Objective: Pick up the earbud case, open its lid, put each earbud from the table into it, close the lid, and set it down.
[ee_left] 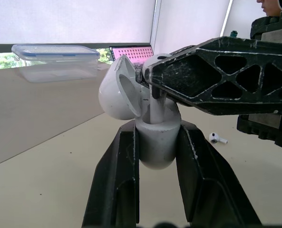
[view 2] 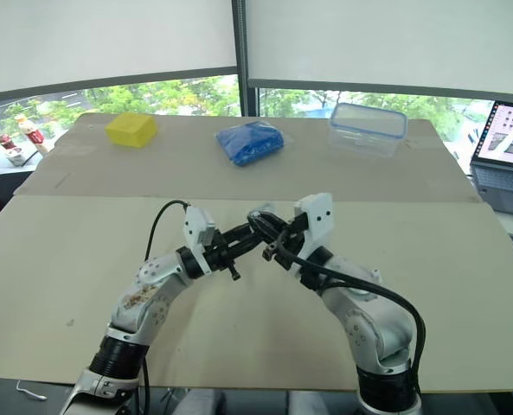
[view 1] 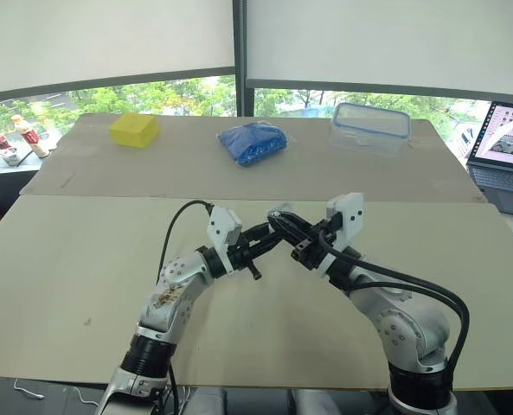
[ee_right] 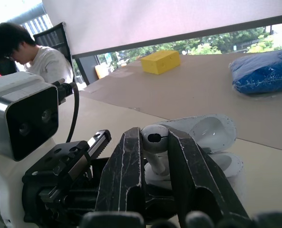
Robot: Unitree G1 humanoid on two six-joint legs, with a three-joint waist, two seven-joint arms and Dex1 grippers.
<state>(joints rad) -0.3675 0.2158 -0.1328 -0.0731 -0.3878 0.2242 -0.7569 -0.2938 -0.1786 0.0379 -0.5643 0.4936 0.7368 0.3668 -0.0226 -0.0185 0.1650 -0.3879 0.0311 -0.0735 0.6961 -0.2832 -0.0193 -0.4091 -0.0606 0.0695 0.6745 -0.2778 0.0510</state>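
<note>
My left gripper (view 1: 265, 238) is shut on the white earbud case (ee_left: 155, 142), holding it above the table's middle with its lid (ee_left: 116, 92) swung open. My right gripper (ee_right: 154, 135) is shut on a white earbud (ee_right: 153, 138), whose stem points down into the case's opening. The two grippers meet tip to tip, and the right gripper's black finger (ee_left: 217, 76) reaches over the case. A second earbud (ee_left: 218, 138) lies on the table beyond the case.
Along the far edge of the table (view 1: 83, 285) sit a yellow sponge (view 1: 134, 130), a blue bag (view 1: 253, 143) and a clear lidded container (view 1: 369, 128). A laptop (view 1: 507, 147) stands at the far right. A person (ee_right: 26, 52) sits off to one side.
</note>
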